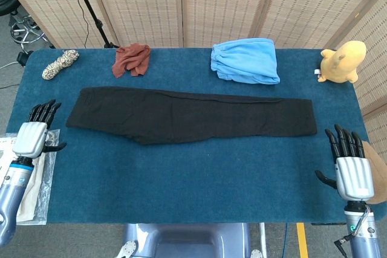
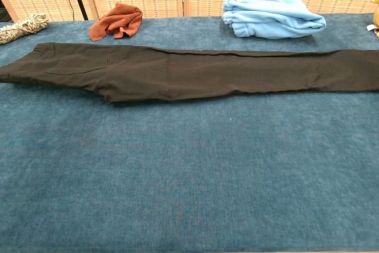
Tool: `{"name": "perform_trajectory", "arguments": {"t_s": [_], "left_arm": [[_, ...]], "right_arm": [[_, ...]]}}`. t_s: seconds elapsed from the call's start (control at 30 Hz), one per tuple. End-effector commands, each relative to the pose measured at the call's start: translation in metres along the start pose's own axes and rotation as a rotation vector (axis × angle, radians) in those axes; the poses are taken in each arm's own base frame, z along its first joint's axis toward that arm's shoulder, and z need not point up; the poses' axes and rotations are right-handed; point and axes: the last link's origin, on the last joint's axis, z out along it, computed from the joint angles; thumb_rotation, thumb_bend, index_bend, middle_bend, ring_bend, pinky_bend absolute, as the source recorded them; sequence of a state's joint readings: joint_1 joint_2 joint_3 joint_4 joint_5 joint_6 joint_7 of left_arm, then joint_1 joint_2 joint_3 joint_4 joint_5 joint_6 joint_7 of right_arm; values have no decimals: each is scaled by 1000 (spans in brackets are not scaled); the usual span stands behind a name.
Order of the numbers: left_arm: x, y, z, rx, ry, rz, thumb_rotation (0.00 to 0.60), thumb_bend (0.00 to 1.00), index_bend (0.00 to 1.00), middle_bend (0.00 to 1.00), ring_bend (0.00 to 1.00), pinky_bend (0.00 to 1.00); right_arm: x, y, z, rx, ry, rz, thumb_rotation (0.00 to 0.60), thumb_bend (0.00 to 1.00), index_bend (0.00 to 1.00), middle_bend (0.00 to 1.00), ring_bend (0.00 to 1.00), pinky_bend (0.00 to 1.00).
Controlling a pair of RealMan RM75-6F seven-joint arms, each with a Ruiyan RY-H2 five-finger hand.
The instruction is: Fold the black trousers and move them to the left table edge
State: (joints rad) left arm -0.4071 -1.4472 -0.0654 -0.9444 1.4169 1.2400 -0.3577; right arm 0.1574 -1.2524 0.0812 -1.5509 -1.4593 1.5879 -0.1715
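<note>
The black trousers (image 1: 187, 115) lie flat and stretched lengthwise across the blue table (image 1: 181, 173), waist end at the left, leg ends at the right; the chest view shows the trousers (image 2: 189, 75) the same way. My left hand (image 1: 33, 134) hovers at the left table edge, fingers spread, holding nothing, well left of the waist. Near the front right corner my right hand (image 1: 351, 167) is also empty with fingers spread, below the leg ends. Neither hand shows in the chest view.
Along the far edge lie a rope bundle (image 1: 59, 63), a rust-red cloth (image 1: 132, 58), a folded light-blue garment (image 1: 245, 60) and a yellow plush toy (image 1: 342, 61). A brown cushion (image 1: 373, 170) sits on the table at the right edge, a plastic bag (image 1: 18, 173) at the front left corner.
</note>
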Motion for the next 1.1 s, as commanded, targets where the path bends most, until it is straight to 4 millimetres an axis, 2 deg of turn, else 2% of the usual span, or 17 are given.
{"name": "perform_trajectory", "arguments": {"t_s": [0.03,0.43,0.77,0.87,1.1], "left_arm": [[-12,-7,5,11,-8,7,600,106,0,0,0,8],[-35,-16,21,28,-51,18,600,106,0,0,0,8],[-44,-1,44,-19,-52,-5,600,117,0,0,0,10],[-48,3,51,-19,-58,3,600,122,0,0,0,52],[-54,8,59,-7,-65,51,600,131,141,1,2,74]], "right_arm": [[0,4,0,-11,6,10,600,0,33,0,0,7],[-2,10,2,-41,-11,30,600,0,34,0,0,7],[-2,10,2,-57,-14,45,600,0,47,0,0,7],[-3,9,2,-58,-18,53,600,0,53,0,0,7],[-4,13,3,-84,-31,83,600,0,59,0,0,7]]}}
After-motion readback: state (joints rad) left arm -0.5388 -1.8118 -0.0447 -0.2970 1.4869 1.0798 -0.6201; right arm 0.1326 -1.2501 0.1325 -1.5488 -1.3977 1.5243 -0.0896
